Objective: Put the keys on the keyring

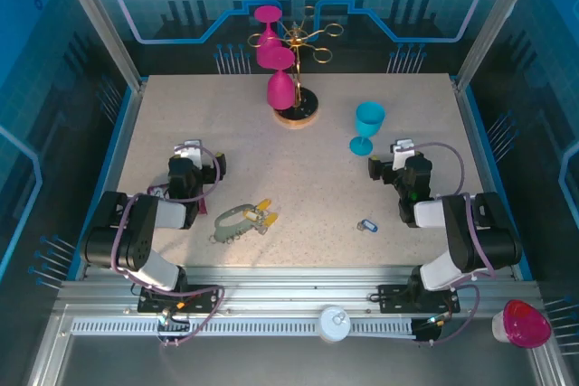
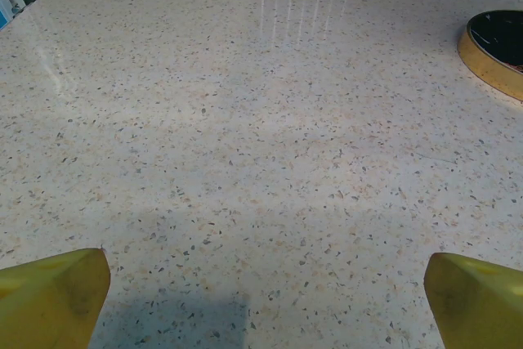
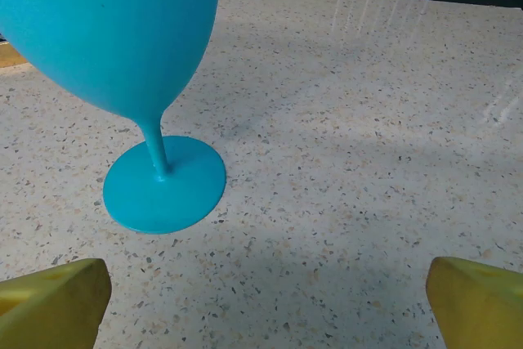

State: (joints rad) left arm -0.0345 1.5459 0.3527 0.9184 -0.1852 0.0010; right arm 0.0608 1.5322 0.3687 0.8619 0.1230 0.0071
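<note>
Top external view: both grippers, left (image 1: pixel 192 149) and right (image 1: pixel 400 149), sit released; the right could topple the turquoise plastic goblet (image 1: pixel 366 127) when reaching for the tiny blue-headed key (image 1: pixel 365 225).

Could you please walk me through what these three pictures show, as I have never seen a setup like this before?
The overhead picture looks down on a speckled table with two robot arms bolted at its near edge. Each arm ends in a two-finger gripper: the left gripper and the right gripper. Both are open and hold nothing.

The other two pictures come from cameras on the wrists. The yellow shapes in their bottom corners are the fingertips.

On the table lie the keyring, a grey-green loop with yellow keys at it, and a separate blue key to its right. Further back stand a blue goblet, seen close up by the right wrist camera, and a gold rack with pink goblets.
</note>
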